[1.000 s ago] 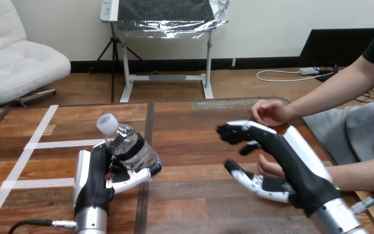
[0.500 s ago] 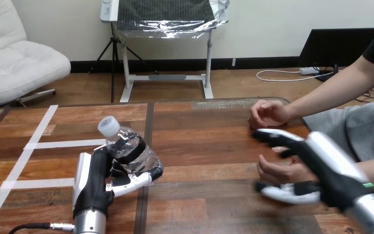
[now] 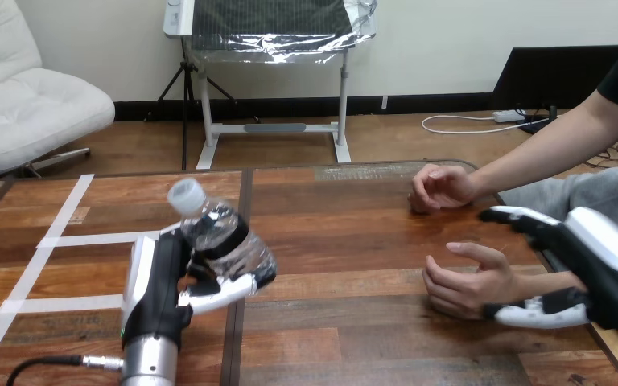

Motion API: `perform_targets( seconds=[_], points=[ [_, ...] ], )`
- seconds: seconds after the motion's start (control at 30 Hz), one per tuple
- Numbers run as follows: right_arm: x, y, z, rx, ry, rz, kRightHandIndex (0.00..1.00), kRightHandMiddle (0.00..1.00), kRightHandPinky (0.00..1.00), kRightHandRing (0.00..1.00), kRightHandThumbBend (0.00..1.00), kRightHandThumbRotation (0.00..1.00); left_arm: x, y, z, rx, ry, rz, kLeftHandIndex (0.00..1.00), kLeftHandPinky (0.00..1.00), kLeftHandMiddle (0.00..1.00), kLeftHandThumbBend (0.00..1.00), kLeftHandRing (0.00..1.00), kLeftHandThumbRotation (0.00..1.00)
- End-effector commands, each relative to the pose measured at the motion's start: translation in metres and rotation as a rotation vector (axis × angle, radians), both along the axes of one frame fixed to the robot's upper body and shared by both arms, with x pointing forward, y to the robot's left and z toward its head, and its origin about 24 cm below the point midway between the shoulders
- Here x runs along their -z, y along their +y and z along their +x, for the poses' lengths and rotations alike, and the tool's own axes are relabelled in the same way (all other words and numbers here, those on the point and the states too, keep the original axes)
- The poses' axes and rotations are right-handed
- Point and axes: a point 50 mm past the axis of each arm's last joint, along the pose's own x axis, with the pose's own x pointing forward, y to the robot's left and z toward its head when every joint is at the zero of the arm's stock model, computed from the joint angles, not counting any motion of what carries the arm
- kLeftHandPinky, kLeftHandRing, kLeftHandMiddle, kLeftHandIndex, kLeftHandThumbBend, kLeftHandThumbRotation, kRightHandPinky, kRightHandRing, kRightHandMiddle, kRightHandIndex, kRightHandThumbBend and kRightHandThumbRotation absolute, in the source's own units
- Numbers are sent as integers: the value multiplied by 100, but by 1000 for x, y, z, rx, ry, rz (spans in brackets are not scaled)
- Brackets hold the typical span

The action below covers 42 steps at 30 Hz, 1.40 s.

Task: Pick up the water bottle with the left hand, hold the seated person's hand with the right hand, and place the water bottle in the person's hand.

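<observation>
A clear water bottle (image 3: 224,239) with a white cap and a dark label leans to the left in my left hand (image 3: 159,281). That hand is shut on the bottle, with fingers and thumb curled round its lower body, left of the table's middle. My right hand (image 3: 594,269) is open at the right edge. Its fingers (image 3: 523,219) reach over the person's wrist and its thumb (image 3: 535,315) lies on the wrist's near side. I cannot tell whether they touch. The person's near hand (image 3: 465,283) rests on the table with its fingers loosely curled, holding nothing.
The person's far hand (image 3: 441,187) rests as a loose fist further back on the wooden table (image 3: 338,241). White tape strips (image 3: 56,233) cross the table's left part. A seam (image 3: 244,201) runs down the table behind the bottle.
My right hand has swung right and back, from in front of the person's near hand to beside its wrist. My left hand has raised the bottle a little and shifted it right.
</observation>
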Motion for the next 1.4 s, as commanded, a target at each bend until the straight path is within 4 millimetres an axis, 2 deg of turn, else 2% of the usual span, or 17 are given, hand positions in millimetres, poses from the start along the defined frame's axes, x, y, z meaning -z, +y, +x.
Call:
perform_targets(
  seconds=[0.0,0.73,1.37],
  points=[
    [-43,7,13,-59,-128,-121,89,92,87,92,73,0,-45,-14,17,52,-203,-17,51,35,42,60,38,0],
    [-48,2,29,-37,33,-375,91,95,92,96,73,2,-46,-14,11,53,-206,-31,51,34,42,59,38,0],
    [-38,6,53,-96,166,-578,90,93,89,93,77,5,-45,-12,10,60,-209,-33,51,35,43,58,38,0]
  ],
)
